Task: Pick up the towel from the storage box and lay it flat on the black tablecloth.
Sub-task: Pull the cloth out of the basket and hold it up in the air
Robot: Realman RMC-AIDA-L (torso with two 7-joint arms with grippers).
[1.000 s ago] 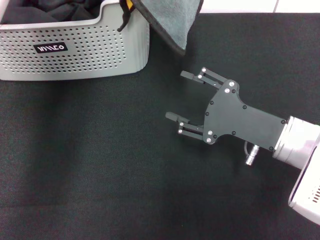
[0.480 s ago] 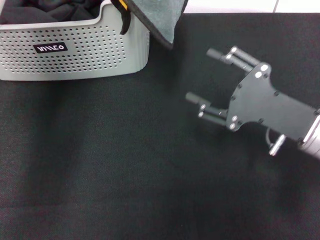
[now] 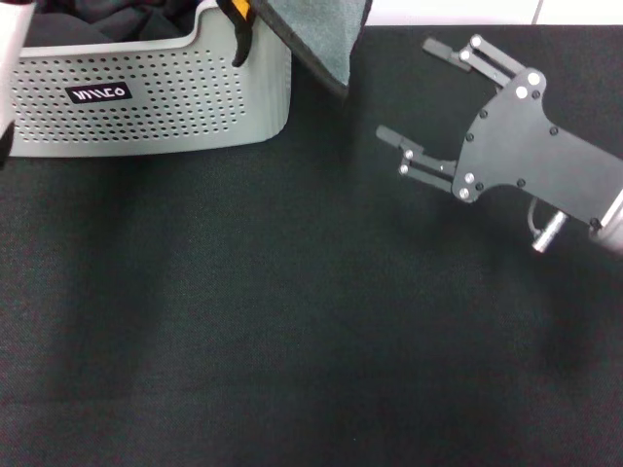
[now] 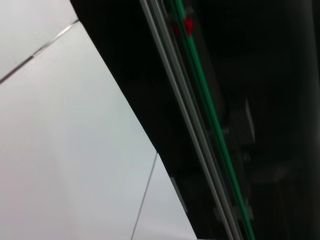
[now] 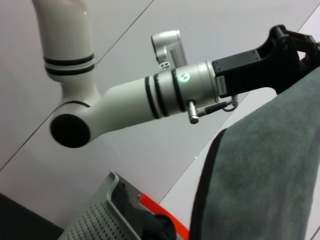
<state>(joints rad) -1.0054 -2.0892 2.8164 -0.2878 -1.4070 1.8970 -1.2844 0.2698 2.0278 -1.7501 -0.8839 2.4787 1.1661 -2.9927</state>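
Note:
The towel (image 3: 316,34) hangs over the storage box's right end at the top of the head view, grey face and black hem showing, with a bit of yellow at its top. In the right wrist view my left gripper (image 5: 287,42) is shut on the top of the towel (image 5: 265,170) and holds it up. The light grey storage box (image 3: 156,97) with a black label stands at the back left on the black tablecloth (image 3: 292,321). My right gripper (image 3: 414,89) is open and empty, over the cloth to the right of the towel.
Dark clothes (image 3: 107,15) lie in the box. A white arm part (image 3: 10,58) shows at the head view's left edge. The box's corner (image 5: 95,222) shows low in the right wrist view. The left wrist view shows a pale surface and a dark frame with a silver rail and a green stripe.
My right gripper has moved away toward the back right, staying open. The hanging towel has shifted a little to the left. A white arm part has come in at the left edge.

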